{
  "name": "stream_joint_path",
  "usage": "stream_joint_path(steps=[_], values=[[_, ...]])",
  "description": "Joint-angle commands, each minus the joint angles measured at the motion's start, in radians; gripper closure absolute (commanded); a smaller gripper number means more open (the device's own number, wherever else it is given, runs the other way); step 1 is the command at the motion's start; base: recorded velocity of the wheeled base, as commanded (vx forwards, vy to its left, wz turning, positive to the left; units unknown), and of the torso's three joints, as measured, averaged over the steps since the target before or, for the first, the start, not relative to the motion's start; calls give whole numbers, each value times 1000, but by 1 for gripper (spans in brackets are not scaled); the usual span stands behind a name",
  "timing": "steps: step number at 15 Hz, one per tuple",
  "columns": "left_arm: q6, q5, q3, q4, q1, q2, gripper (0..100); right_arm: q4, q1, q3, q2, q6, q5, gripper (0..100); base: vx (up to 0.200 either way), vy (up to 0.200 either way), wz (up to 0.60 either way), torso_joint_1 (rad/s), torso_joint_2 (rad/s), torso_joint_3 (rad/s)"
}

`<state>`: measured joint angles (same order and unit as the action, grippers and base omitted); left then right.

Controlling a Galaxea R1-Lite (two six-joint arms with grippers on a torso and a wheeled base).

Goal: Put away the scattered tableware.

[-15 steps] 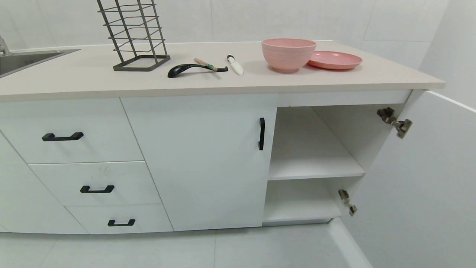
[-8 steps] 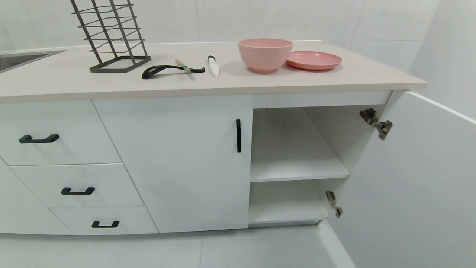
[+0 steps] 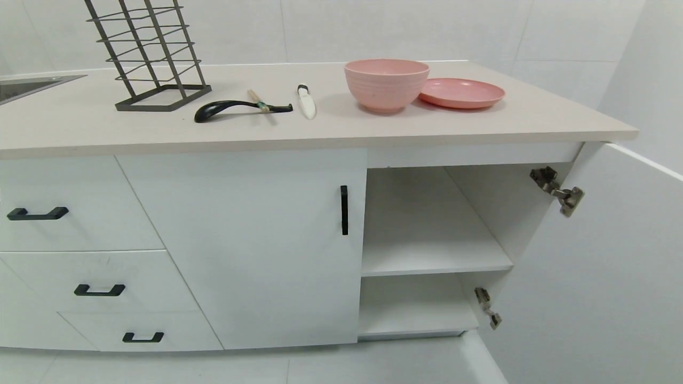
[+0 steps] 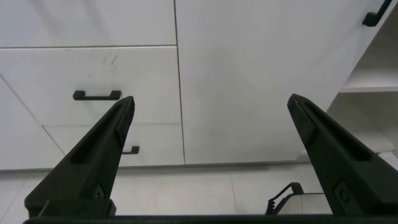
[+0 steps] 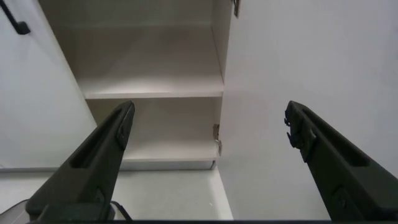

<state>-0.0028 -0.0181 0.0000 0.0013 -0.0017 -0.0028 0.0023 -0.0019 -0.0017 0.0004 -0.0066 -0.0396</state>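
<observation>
Near counter [image 3: 533,125] right edge: bowl [image 3: 386,84], plate [image 3: 463,93] | cupboard door [image 3: 613,277] open wide | both jaws spread, empty

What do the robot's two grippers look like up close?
Both look alike. The left gripper and the right gripper are matte black, each with two long, wedge-shaped fingers that taper from a broad base to a blunt tip. A small round recess sits near each finger's base.

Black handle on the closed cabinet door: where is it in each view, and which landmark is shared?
Head view: black handle upright on the closed door, beside the open compartment.
Left wrist view: black handle cut off, near the middle shelf.
Right wrist view: black handle beside the open compartment.
Shared landmark: middle shelf.
</observation>
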Motion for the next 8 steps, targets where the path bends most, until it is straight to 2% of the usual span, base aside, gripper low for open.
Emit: stream_joint_path(steps=[1, 3, 8], values=[[0, 0, 0, -1, 0, 3, 0, -1, 0, 0, 0, 0, 0, 0, 0, 0, -600, 7, 2, 2], [0, 0, 0, -1, 0, 3, 0, -1, 0, 0, 0, 0, 0, 0, 0, 0, -600, 5, 5, -2], [-14, 1, 0, -1, 0, 3, 0, -1, 0, 0, 0, 0, 0, 0, 0, 0, 0, 0, 0, 0]])
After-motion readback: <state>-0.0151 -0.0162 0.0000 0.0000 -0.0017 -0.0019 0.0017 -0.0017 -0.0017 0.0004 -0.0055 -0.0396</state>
